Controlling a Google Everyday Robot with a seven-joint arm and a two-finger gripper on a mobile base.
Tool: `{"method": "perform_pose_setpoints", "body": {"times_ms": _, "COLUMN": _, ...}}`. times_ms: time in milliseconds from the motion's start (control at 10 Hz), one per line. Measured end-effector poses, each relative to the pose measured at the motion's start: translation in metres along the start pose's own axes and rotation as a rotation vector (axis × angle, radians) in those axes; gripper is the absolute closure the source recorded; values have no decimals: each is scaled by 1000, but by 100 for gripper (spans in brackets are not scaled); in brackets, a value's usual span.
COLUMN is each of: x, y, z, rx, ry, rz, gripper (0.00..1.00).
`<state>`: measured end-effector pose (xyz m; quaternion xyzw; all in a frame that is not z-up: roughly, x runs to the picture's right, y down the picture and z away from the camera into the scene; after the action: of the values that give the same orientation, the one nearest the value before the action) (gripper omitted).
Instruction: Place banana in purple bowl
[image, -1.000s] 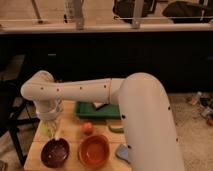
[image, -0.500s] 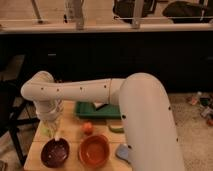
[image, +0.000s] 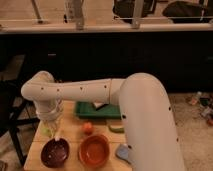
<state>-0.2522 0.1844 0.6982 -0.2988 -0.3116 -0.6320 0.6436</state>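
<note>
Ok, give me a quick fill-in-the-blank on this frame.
The gripper hangs close by the purple bowl, which sits ____ of the orange bowl. The round fruit lies between the orange bowl and a green ____. Both bowls stand on a wooden ____.
Missing: left, tray, table.

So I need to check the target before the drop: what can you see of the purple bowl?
The purple bowl is round, dark maroon-purple, with a glossy inside that looks empty. It sits upright at the front left of the wooden table, just left of the orange bowl. The pincer, shut, is above and behind its rim, with something pale yellow, likely the banana.
</note>
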Motion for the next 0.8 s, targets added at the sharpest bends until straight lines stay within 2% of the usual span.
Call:
{"method": "perform_pose_setpoints", "body": {"times_ms": 500, "x": -46, "y": -6, "z": -11, "rx": -37, "ry": -17, "rz": -3, "gripper": 100}}
{"method": "perform_pose_setpoints", "body": {"times_ms": 600, "x": -58, "y": -6, "z": -11, "rx": -38, "ry": -34, "rz": -3, "gripper": 100}}
{"method": "perform_pose_setpoints", "body": {"times_ms": 800, "x": -63, "y": -1, "z": -7, "rx": -24, "ry": -83, "rz": 10, "gripper": 100}}
